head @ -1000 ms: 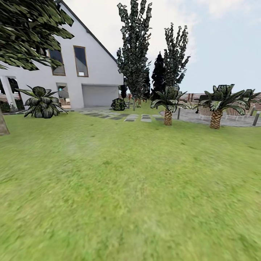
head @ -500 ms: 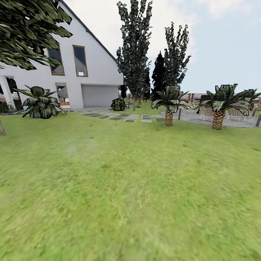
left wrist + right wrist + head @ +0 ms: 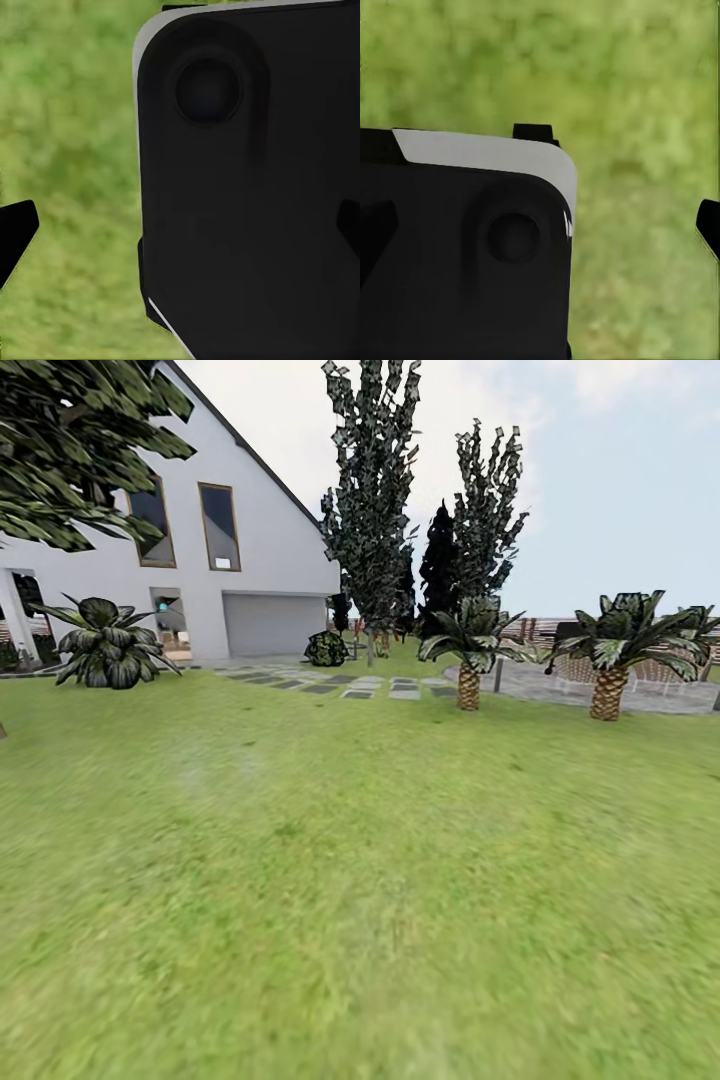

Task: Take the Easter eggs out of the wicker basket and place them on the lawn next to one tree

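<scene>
Head view: a wide green lawn runs to a white house at the far left, with tall dark trees behind stepping stones and two short palms by a paved patch at the far right. Left wrist view: a black robot panel over blurred grass; dark fingertips sit at both edges, so the left gripper is wide. Right wrist view: another black panel over grass; fingertips far apart, so the right gripper is wide.
</scene>
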### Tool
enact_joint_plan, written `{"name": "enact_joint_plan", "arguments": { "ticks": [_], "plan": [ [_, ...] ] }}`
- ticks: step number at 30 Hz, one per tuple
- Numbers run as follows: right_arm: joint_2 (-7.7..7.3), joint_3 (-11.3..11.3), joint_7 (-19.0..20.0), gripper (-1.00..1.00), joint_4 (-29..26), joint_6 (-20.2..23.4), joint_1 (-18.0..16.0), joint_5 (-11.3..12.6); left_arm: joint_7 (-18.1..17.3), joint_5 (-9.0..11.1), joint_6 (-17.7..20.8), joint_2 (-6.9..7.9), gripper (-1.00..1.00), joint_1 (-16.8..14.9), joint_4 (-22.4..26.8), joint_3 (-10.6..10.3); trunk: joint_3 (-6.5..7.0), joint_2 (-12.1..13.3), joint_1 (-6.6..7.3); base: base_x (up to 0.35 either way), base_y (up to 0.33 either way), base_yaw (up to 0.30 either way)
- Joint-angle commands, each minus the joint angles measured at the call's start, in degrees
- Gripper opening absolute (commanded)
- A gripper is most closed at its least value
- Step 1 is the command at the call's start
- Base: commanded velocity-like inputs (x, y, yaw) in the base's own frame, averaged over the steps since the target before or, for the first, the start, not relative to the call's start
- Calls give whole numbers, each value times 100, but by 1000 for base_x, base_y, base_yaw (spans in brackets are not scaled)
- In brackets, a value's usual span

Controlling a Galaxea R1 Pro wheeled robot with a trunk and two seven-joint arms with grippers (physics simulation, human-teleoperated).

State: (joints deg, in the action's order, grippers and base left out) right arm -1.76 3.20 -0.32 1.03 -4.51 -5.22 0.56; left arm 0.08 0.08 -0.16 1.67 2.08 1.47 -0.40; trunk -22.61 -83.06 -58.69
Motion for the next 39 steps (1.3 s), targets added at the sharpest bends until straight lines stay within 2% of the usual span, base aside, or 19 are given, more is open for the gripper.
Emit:
{"name": "enact_joint_plan", "arguments": {
  "ticks": [1,7,16,39],
  "plan": [
    [0,31,-3,100,11,-24,-6,6,1,1,-2,0,100,3,11,-4,-5,-2,-4,338,0,0],
    [0,30,-3,100,12,-24,-6,8,1,1,-2,0,100,3,11,-4,-5,-2,-4,338,0,5],
    [0,14,-4,100,11,-29,-6,15,1,1,-2,0,100,3,11,-4,-5,-2,-4,338,0,178],
    [0,23,-3,100,11,-24,-6,6,1,1,-2,0,100,3,11,-4,-5,-2,-4,338,0,3]
  ]
}}
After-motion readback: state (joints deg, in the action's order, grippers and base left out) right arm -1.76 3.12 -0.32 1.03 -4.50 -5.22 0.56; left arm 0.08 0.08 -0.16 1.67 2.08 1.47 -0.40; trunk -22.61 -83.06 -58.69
